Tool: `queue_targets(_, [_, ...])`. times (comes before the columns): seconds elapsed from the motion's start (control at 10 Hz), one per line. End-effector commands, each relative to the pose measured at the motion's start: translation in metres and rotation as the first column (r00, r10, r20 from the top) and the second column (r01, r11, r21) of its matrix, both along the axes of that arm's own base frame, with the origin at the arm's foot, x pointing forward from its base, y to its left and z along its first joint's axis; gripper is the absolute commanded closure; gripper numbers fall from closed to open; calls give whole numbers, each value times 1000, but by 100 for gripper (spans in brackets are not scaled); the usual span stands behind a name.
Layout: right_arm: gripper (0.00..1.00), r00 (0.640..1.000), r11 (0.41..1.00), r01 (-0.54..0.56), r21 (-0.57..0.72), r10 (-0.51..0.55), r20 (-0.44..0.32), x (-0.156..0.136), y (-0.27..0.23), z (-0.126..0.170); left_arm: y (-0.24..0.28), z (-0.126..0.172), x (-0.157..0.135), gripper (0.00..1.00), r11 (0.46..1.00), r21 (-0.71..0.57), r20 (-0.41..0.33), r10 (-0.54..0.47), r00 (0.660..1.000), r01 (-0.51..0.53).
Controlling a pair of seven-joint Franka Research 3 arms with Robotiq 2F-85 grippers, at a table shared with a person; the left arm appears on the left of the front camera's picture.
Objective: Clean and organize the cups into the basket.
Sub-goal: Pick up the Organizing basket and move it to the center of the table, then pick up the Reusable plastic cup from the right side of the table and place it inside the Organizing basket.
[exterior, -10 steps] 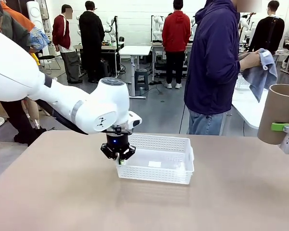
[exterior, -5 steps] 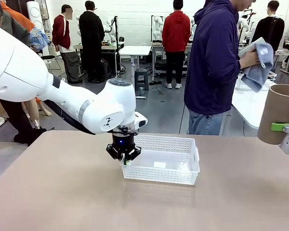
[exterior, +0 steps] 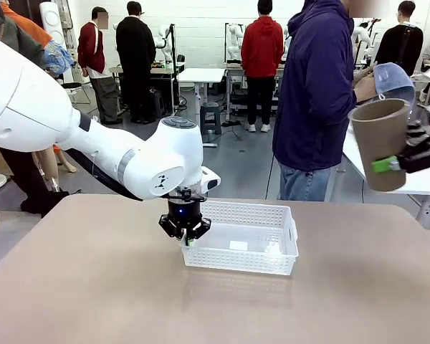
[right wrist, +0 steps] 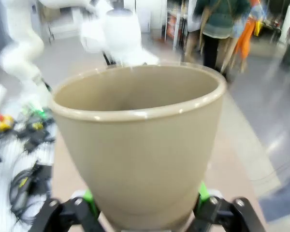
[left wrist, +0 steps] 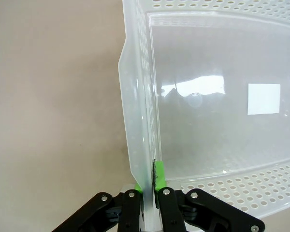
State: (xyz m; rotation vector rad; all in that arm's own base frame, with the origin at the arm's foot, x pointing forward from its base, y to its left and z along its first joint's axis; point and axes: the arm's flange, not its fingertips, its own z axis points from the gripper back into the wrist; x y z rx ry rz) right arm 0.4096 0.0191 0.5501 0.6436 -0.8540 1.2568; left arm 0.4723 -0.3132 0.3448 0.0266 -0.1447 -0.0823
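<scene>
The white perforated basket (exterior: 238, 259) sits mid-table, with nothing in it but a white label. My left gripper (exterior: 185, 231) is shut on the rim at its left end. In the left wrist view the two fingers pinch the basket wall (left wrist: 135, 96) at the gripper (left wrist: 147, 195). My right gripper (exterior: 395, 164) holds a tan-brown cup (exterior: 380, 140) in the air at the right, mouth up and slightly tilted. In the right wrist view the cup (right wrist: 135, 140) sits between the green pads (right wrist: 201, 192). A person holds a blue-grey cloth (exterior: 393, 76) in the background, behind the cup.
The person in a dark blue hoodie (exterior: 317, 86) stands at the far side of the brown table (exterior: 93, 287). A white table (exterior: 423, 183) lies behind my right gripper. Other people stand farther back.
The left gripper dragged the basket a little to the right, then held still. The right arm raised the cup and brought it leftward toward the person.
</scene>
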Motion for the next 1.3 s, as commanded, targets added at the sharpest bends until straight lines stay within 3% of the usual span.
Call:
queue_targets(0.0, [18,990,961,-47,-273,9,-139,12,55,-1,-2,0,0,100,1000,-1,1,-3,1000,3])
queue_targets(0.3, [18,985,856,-65,-513,-28,-171,23,135,-12,-2,0,0,100,1000,-1,1,-3,1000,3])
queue_targets(0.6, [18,984,798,-115,-592,11,-177,35,180,-55,-2,0,0,100,1000,-1,1,-3,1000,3])
queue_targets(0.8, [18,978,779,-146,-610,22,-206,44,194,-82,-2,0,0,100,1000,-1,1,-3,1000,3])
queue_targets(1.2, [18,977,785,-160,-598,41,-208,32,192,-85,-2,0,0,100,1000,-1,1,-3,1000,3])
